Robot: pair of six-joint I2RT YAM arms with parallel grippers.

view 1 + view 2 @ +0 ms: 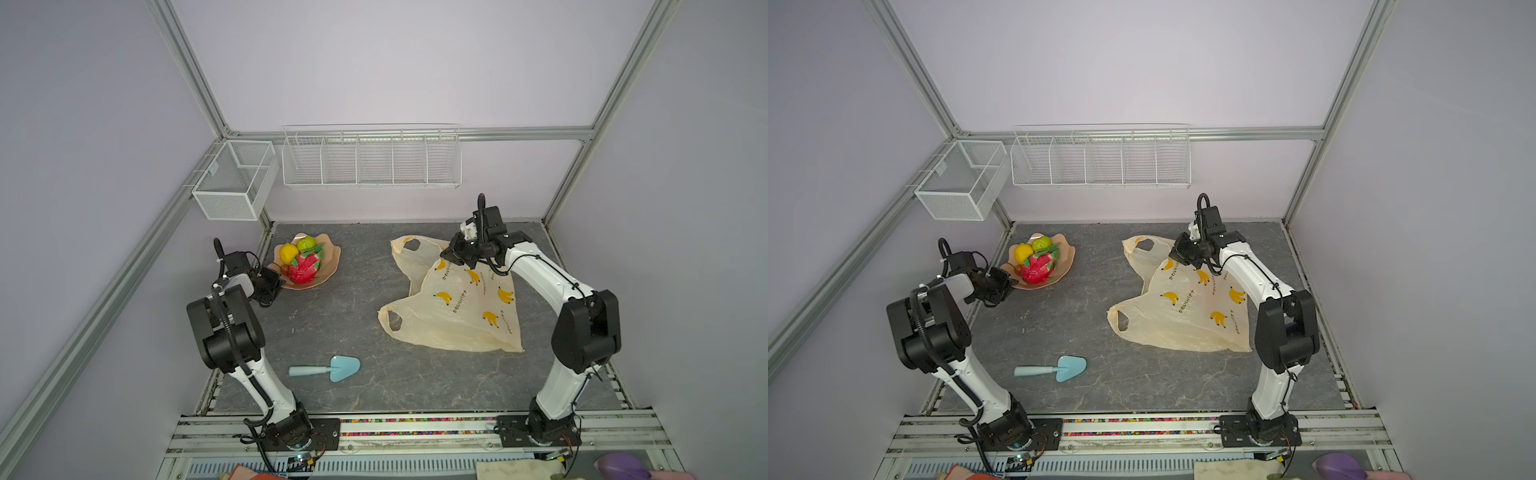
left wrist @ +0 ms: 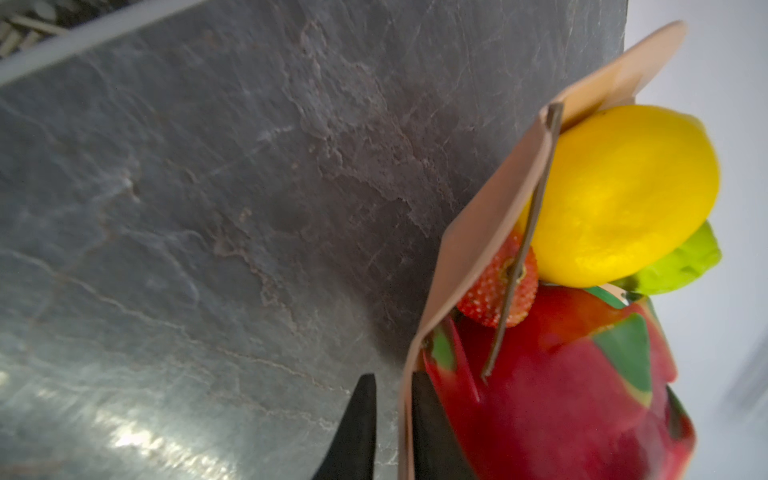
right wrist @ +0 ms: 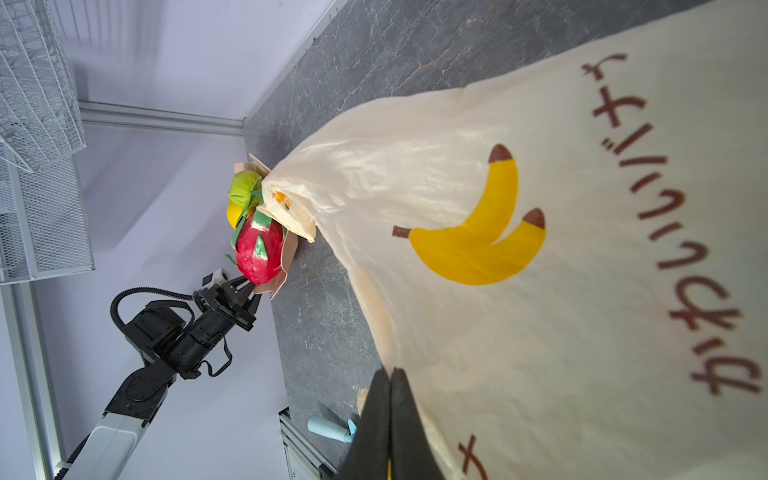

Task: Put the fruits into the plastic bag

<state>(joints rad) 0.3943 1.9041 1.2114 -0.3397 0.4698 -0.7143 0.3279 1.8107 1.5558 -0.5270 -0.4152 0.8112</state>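
The fruits sit piled in a peach scalloped dish [image 1: 330, 257] at the table's back left: a red dragon fruit [image 1: 305, 266], a yellow piece [image 1: 289, 252] and a green one [image 1: 306, 243]. A strawberry [image 2: 494, 291] shows in the left wrist view. My left gripper [image 1: 279, 282] is at the dish's near-left rim, and its jaws [image 2: 395, 378] are drawn in tight astride that rim. The plastic bag [image 1: 457, 316] lies flat at the right, cream with banana prints. My right gripper [image 1: 446, 253] is shut on the bag's far edge [image 3: 390, 370], lifting the film there.
A light blue scoop [image 1: 328, 369] lies near the table's front, between the two arm bases. A white mesh basket [image 1: 235, 178] and a wire rack [image 1: 370, 160] hang on the walls behind. Metal rails border the grey slate table [image 1: 353, 299].
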